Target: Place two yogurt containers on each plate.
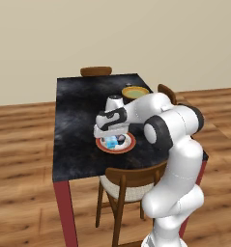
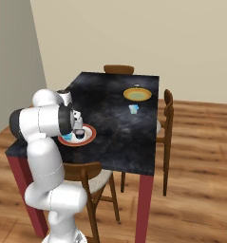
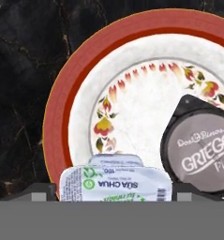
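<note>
A white plate with a red-brown rim [image 3: 62, 108] lies on the dark table near its front edge. On it sit a round yogurt container with a dark grey top [image 3: 200, 150] and a light blue squarish one [image 3: 115, 183]. My gripper [image 3: 112, 194] hangs low over this plate [image 1: 129, 147], open, its fingertips [image 3: 43, 192] standing just off either side of the blue cup. The yellow-orange plate [image 2: 137, 94] lies farther back. Another light blue cup [image 2: 133, 109] stands on the table just in front of it. A tiny dark thing [image 2: 136, 86] sits at its far rim.
The table [image 1: 78, 120] has red legs and a black marbled top. Wooden chairs stand at the near side [image 1: 129, 181], the far end [image 1: 95, 71] and the right side [image 2: 167, 109]. My arm bends over the table's near right corner.
</note>
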Robot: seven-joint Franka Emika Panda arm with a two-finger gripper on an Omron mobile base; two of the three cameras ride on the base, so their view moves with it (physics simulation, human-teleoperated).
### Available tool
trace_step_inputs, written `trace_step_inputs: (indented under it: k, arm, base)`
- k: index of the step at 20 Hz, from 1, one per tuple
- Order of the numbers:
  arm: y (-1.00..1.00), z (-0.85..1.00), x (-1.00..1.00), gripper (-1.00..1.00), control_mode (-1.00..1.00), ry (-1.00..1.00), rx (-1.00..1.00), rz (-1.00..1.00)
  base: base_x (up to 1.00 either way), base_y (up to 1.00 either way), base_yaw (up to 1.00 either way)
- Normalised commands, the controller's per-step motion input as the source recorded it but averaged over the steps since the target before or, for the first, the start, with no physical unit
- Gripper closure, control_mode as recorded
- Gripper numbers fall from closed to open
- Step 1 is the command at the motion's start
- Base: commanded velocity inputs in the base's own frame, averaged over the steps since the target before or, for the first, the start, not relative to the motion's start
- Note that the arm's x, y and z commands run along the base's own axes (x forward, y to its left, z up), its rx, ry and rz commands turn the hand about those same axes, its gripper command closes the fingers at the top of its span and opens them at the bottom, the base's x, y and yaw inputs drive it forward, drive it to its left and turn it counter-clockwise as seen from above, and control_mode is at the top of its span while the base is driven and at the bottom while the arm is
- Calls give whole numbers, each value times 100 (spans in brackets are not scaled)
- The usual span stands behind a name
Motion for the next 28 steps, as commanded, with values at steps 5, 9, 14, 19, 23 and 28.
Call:
trace_step_inputs:
  k: [5, 9, 14, 19, 23, 28]
  arm:
    - [0, 4, 0, -100, -100, -7, 0, 0]
    - [0, 26, 0, -100, -100, -18, 0, 0]
    - [0, 42, 0, -100, -100, -22, 0, 0]
    - [-8, 27, -46, -100, -100, -3, 0, 0]
    - [-21, 20, -72, -100, -100, 0, 4, 0]
    - [-27, 24, -81, -100, -100, -8, 2, 0]
  base:
    - [0, 0, 0]
    - [0, 0, 0]
    - [0, 0, 0]
    - [0, 0, 0]
    - [0, 0, 0]
    - [0, 0, 0]
